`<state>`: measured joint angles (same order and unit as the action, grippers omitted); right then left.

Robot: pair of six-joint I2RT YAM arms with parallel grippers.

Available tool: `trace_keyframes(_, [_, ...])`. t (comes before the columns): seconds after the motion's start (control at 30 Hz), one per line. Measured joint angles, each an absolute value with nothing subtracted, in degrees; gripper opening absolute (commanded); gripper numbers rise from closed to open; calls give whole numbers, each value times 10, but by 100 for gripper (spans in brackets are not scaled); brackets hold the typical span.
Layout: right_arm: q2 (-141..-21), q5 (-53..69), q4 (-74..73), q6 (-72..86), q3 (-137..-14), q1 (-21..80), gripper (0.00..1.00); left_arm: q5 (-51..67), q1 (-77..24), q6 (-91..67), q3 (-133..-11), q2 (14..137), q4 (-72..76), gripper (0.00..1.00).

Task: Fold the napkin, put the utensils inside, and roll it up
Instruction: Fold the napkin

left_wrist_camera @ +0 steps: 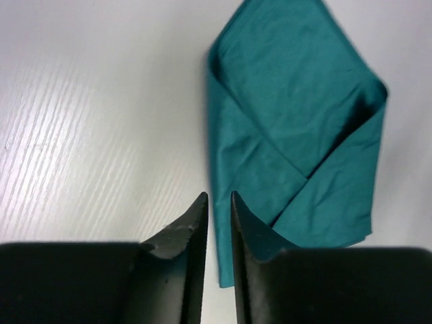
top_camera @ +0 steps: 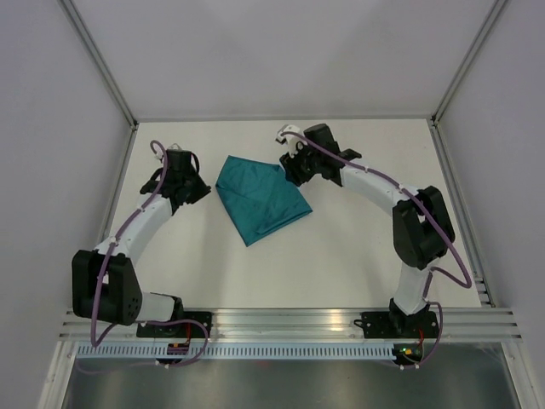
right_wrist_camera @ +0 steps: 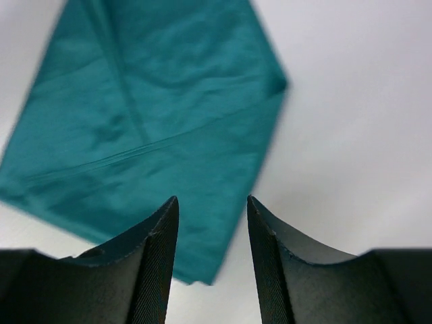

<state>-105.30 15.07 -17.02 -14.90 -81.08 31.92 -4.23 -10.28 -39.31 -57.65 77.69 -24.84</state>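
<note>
Presently napkin (top_camera: 260,198) lies folded; left gripper (left_wrist_camera: 219,196) barely parted, right gripper (right_wrist_camera: 212,199) wide, both empty; a snagged edge would undo loose folds

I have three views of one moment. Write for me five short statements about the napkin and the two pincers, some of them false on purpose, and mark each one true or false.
1. The napkin is folded, its layers overlapping. True.
2. The left pincer grips a corner of the napkin. False: it holds nothing; the cloth lies on the table ahead of it.
3. The right pincer has its jaws apart. True.
4. Utensils lie on top of the napkin. False: no utensil shows in any view.
5. In the top view, the napkin lies between the two pincers. True.
</note>
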Motion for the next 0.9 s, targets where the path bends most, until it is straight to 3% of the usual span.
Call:
trace_keyframes(0.03, [-1070, 146, -173, -147, -830, 301, 49, -45, -99, -399, -566, 784, -247, 13])
trace_keyframes(0.13, [-1109, 124, -185, -145, -863, 254, 42, -51, -95, -414, -556, 823, -240, 2])
trace_keyframes(0.37, [-1197, 89, -222, -145, -888, 217, 31, -61, -91, -429, -558, 954, -215, 2])
trace_keyframes(0.9, [-1179, 102, -206, -162, -810, 223, 27, -68, -88, -434, -678, 1084, -196, 2])
